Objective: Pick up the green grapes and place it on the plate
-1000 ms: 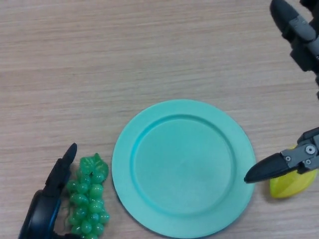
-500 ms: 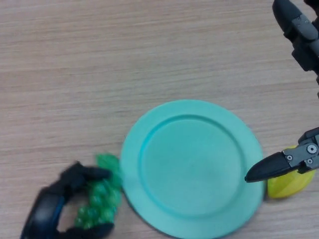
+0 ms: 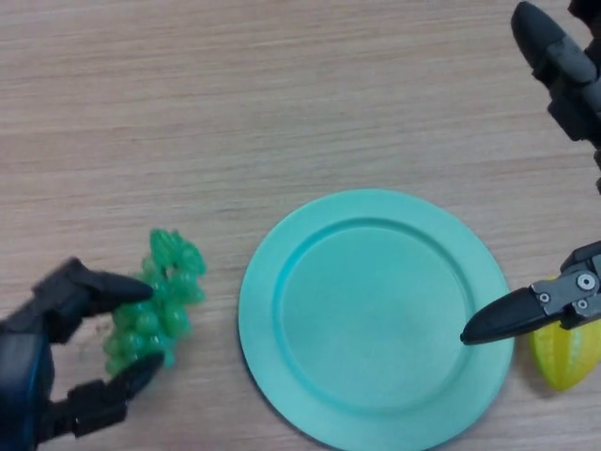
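Pinching the green grapes [image 3: 155, 305] between curled fingers and thumb, the left hand [image 3: 47, 352] holds the light, knobbly, probably plastic bunch mid-cluster, left of the teal plate [image 3: 376, 315], while the right hand [image 3: 554, 188] idles spread.

Green grapes [image 3: 155, 305], turquoise plate [image 3: 376, 315], yellow fruit [image 3: 566, 355], black hands [image 3: 42, 352], light wood-grain table [image 3: 235, 113].
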### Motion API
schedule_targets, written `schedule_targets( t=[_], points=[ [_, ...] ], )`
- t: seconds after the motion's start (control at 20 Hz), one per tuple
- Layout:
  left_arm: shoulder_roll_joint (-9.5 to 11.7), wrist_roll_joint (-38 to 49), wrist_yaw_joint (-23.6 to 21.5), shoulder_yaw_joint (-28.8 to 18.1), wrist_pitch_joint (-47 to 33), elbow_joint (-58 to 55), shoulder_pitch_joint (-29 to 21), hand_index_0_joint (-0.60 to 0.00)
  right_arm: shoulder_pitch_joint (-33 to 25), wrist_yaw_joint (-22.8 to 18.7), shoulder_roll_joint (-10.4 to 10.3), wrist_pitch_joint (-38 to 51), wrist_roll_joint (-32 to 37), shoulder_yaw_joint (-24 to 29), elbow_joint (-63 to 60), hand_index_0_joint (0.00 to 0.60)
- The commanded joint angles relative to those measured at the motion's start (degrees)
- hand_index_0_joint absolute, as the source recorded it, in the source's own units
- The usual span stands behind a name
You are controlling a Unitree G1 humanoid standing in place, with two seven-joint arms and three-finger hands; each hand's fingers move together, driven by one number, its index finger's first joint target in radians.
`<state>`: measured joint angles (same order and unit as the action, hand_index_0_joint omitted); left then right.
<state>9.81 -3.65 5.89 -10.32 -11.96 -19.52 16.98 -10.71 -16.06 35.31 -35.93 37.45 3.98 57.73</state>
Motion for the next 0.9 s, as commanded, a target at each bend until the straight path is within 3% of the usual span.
schedule_targets(
  t=[0.05,0.2,0.35,0.45,0.5,0.65,0.7,0.75,0.9],
  points=[
    [1.08,-2.4,-4.03,0.05,-2.51,-9.77,-2.43,-0.6,-1.85,-1.71,2.81,8.04,1.8,4.07,2.27,0.0],
    [1.08,-5.77,-2.5,6.21,3.85,-18.4,-4.65,-0.6,-1.8,-1.86,3.06,8.29,2.02,4.15,2.27,0.0],
    [1.09,-3.32,-0.59,15.03,17.93,-28.81,-7.98,-0.6,-1.3,-1.7,2.82,8.54,1.69,4.02,2.27,0.0],
    [3.09,-9.34,0.92,20.1,19.06,-29.99,-9.74,-0.6,-1.08,-1.88,3.35,8.78,2.21,4.22,2.27,0.0],
    [3.14,-9.6,0.97,20.27,18.91,-30.01,-9.84,-0.549,-1.07,-1.89,3.43,8.79,2.26,4.25,2.27,0.0],
    [2.48,-5.38,0.89,19.33,16.24,-29.45,-10.14,-0.15,-0.72,-1.48,3.34,8.77,2.11,4.85,2.27,0.0],
    [2.44,-2.51,1.45,18.63,16.42,-29.25,-10.05,-0.05,-0.55,-1.23,3.14,8.77,1.86,5.04,2.27,0.0],
    [2.84,-0.23,2.77,18.03,18.7,-29.54,-9.9,0.0,-0.62,-0.94,2.77,8.38,1.53,5.23,2.27,0.0],
    [3.68,-0.77,5.61,16.97,23.63,-31.44,-10.74,0.0,-1.19,-1.55,3.11,7.98,2.24,5.64,2.27,0.0]
  ],
)
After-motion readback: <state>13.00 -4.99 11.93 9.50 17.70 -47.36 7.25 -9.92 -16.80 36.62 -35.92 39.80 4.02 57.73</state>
